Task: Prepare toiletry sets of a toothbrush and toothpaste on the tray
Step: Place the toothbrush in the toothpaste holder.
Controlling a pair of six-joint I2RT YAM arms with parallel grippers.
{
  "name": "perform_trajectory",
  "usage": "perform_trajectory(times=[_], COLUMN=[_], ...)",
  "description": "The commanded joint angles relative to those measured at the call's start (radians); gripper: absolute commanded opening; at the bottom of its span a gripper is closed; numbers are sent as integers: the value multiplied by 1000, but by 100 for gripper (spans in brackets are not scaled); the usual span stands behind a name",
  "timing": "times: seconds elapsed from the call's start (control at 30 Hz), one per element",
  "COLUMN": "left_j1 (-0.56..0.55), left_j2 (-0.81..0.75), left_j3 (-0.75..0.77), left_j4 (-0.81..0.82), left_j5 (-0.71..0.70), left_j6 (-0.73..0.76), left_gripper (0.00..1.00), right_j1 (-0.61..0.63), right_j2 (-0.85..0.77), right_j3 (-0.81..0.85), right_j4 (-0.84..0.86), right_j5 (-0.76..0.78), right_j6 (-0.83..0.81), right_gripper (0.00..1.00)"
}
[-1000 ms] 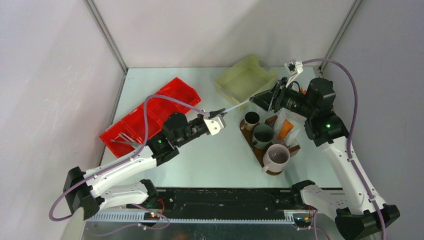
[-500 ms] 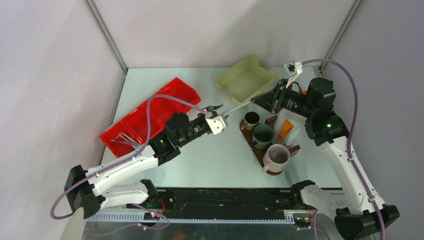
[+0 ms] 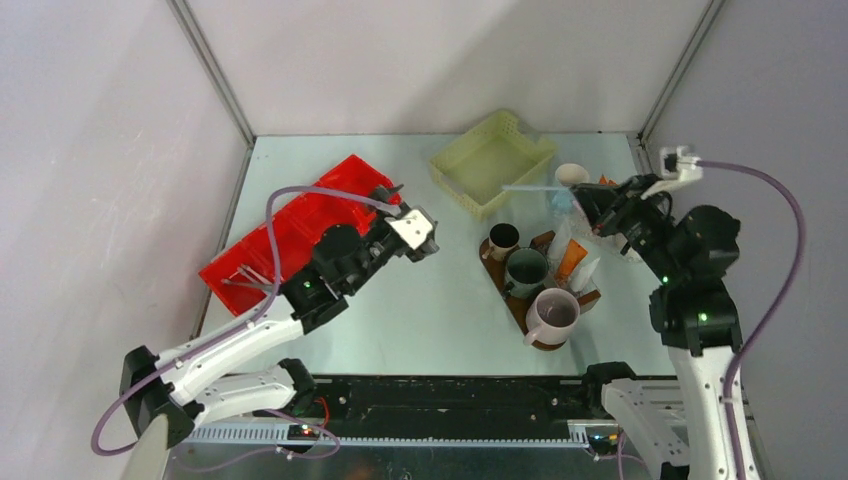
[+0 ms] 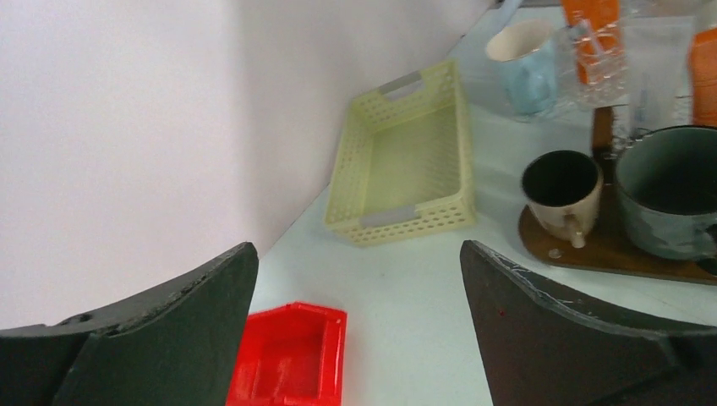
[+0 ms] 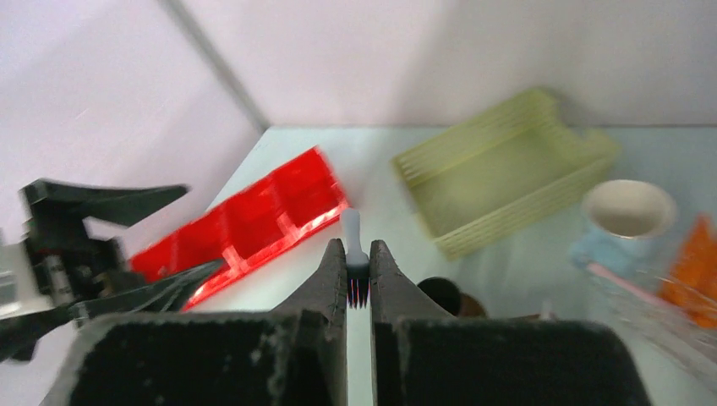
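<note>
The left jaws have let go of the toothbrush (image 3: 530,187) and drawn back toward 10 o'clock. The right jaws, pinching it seemingly at the bristle end, have carried it toward 3 o'clock.

The left claw (image 4: 357,247) and right claw (image 5: 357,254) have matte black wedge fingers with scuffed edges. Behind them, mauve cables (image 3: 775,185) trail along white-shelled arms (image 3: 240,340) with black joint housings and small green lamps (image 3: 701,318).

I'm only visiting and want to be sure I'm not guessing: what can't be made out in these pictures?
The toothbrush: right wrist view, handle seen nearly end-on beyond the shut right gripper; its length doesn't show.
The tray: left wrist view, cut off by the right edge.
The red bin: top view, its contents too small to name.
</note>
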Motion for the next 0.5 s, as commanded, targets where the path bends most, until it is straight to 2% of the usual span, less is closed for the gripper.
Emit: perform_trajectory(times=[0.0, 0.27, 0.47], left_j1=[76, 240, 438], left_j2=[-72, -161, -238], left_j3=[64, 108, 67], left_j4=[-41, -204, -271], left_j5=[-83, -212, -243], left_j6=[-112, -307, -465], left_gripper=[98, 100, 100], right_j1=[-51, -104, -148], right_j2=[-76, -237, -308], right_j3=[-45, -194, -302], right_j4=[3, 63, 107], right_j5=[206, 547, 737], right_j6=[5, 27, 29], right_gripper=[0, 0, 0])
